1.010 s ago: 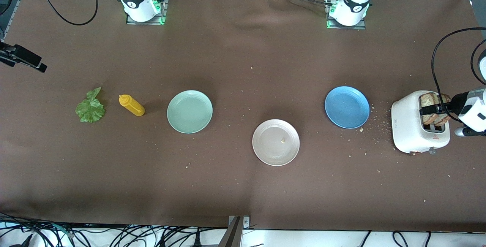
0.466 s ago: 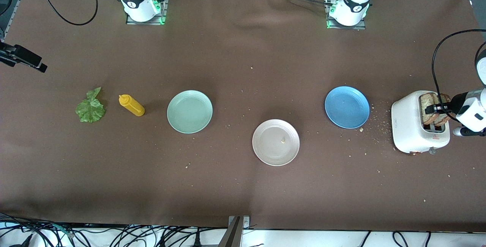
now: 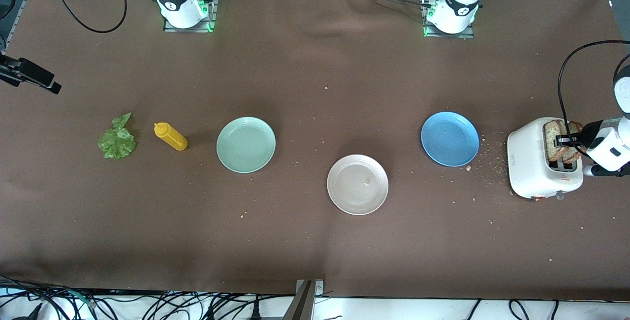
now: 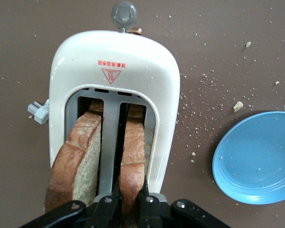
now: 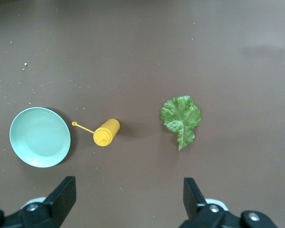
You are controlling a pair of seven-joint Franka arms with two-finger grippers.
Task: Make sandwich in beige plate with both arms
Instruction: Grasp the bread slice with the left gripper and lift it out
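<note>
At the left arm's end of the bench, a bread slice (image 4: 133, 161) standing in the white toaster (image 3: 531, 162) is clamped by the left claw (image 4: 129, 202). The right claw (image 5: 126, 194) is held wide apart over the lettuce leaf (image 5: 180, 118) and yellow bottle (image 5: 106, 132). The beige plate (image 3: 344, 197) lies mid-bench, bare except for a crumb.

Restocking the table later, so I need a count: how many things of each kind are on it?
Plates: 3 (beige plate, mint-green plate, blue plate)
Bread slices: 2
Toaster: 1
Lettuce leaf: 1
Yellow bottle: 1
Total: 8
</note>
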